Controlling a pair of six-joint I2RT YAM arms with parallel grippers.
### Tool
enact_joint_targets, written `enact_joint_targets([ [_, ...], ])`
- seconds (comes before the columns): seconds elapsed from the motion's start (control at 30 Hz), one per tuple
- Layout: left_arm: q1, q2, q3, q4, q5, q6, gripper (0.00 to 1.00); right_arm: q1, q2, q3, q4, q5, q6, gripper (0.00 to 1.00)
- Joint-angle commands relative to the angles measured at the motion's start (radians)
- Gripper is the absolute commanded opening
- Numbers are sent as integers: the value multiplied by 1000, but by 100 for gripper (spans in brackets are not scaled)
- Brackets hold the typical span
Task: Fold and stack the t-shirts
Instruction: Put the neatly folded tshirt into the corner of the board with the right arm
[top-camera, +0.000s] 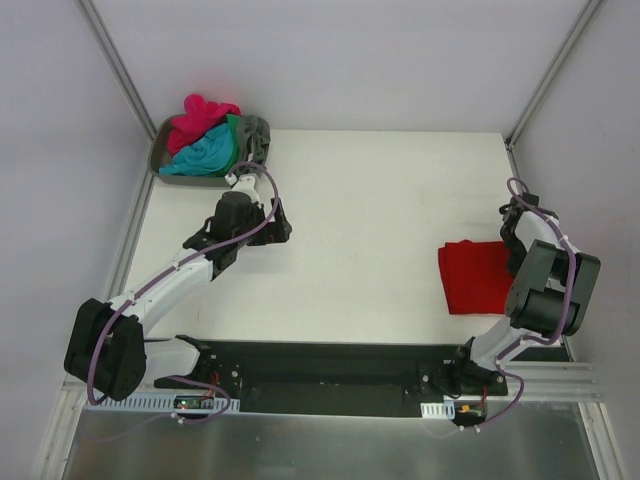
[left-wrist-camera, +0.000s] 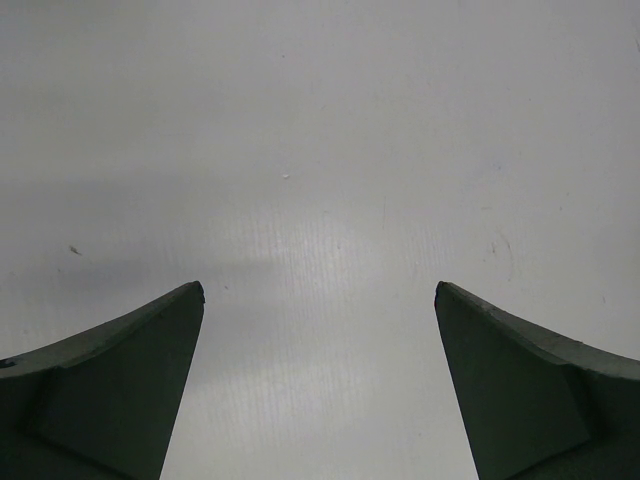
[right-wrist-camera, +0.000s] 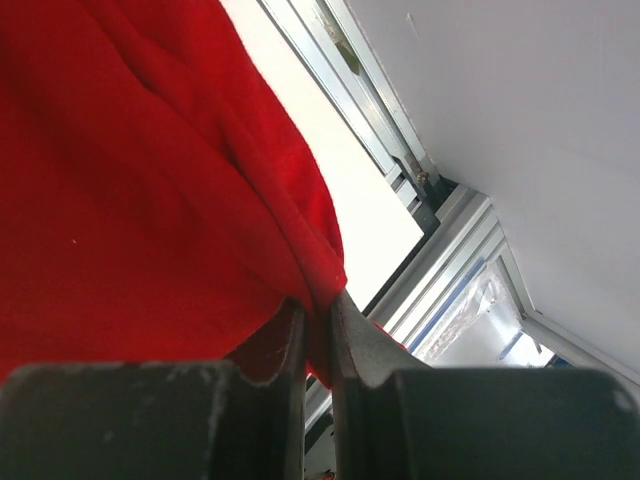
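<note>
A bright red t-shirt (top-camera: 473, 278) lies folded flat at the right side of the table. My right gripper (right-wrist-camera: 320, 305) is shut on a fold at the edge of this red cloth (right-wrist-camera: 130, 180); in the top view the right gripper (top-camera: 512, 262) sits at the shirt's right edge. My left gripper (left-wrist-camera: 320, 290) is open with only bare table between its fingers, and in the top view the left gripper (top-camera: 278, 228) hangs just in front of the tray. Magenta-pink (top-camera: 200, 117), teal-blue (top-camera: 205, 155), green (top-camera: 233, 140) and grey (top-camera: 255, 133) t-shirts are heaped in that tray.
The grey plastic tray (top-camera: 158, 158) stands at the back left corner. Metal frame rails (right-wrist-camera: 440, 250) run along the table's right edge, close to my right gripper. White walls close the table in at the back and sides.
</note>
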Motion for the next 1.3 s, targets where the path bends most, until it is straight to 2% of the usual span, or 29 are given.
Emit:
enact_joint_targets([
  [0.0,10,-23,-11,21,-18,6,99,-13,-7,31,5,4,32,2],
  [0.27,11,-49,-21,21,-18,-6,99,-43,23,46,42,-108,69,1],
  [0.47,11,-57,-25,21,-41,-9,99,-66,89,77,34,-100,141,1],
  [0.67,16,-60,-22,19,-41,-12,99,-104,168,140,34,-115,145,1],
  [0.9,21,-60,-20,18,-36,-20,99,-122,177,144,52,-171,142,1],
  [0.93,21,-59,-18,18,-33,-22,99,-124,171,138,51,-175,144,2],
  [0.97,22,-59,-18,18,-30,-22,99,-124,165,130,48,-174,150,9],
  [1.07,22,-59,-17,16,-16,-23,99,-124,119,118,40,-169,156,43],
  [1.13,22,-65,-18,18,-9,-26,99,-124,73,120,31,-177,150,58],
  [1.27,22,-72,-21,18,11,-35,99,-106,-48,121,0,-183,121,73],
])
